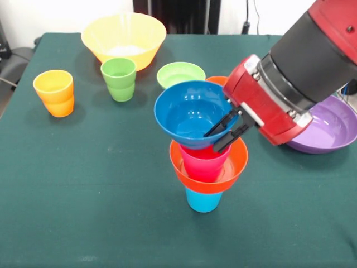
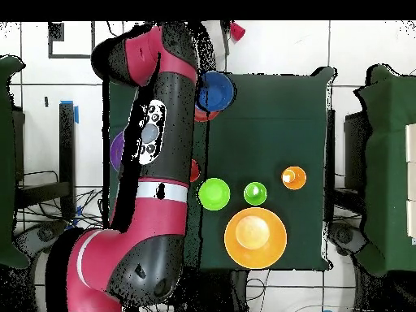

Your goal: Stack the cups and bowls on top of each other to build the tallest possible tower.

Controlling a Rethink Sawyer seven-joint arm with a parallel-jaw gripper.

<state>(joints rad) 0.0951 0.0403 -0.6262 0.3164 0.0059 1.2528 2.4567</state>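
Note:
The tower stands at the table's middle. A light blue cup is at the bottom, with an orange bowl on it. A magenta cup sits in that bowl, and a blue bowl is held tilted just above it. My gripper comes in from the right and is shut on the blue bowl's right rim, one finger inside and one outside. In the overhead view the blue bowl shows beside the arm, and the gripper is hidden under the arm.
A large yellow bowl, a green cup and a light green bowl stand behind the tower. A yellow-orange cup stands at the left. A purple bowl lies right, under the arm. An orange rim peeks out behind the blue bowl.

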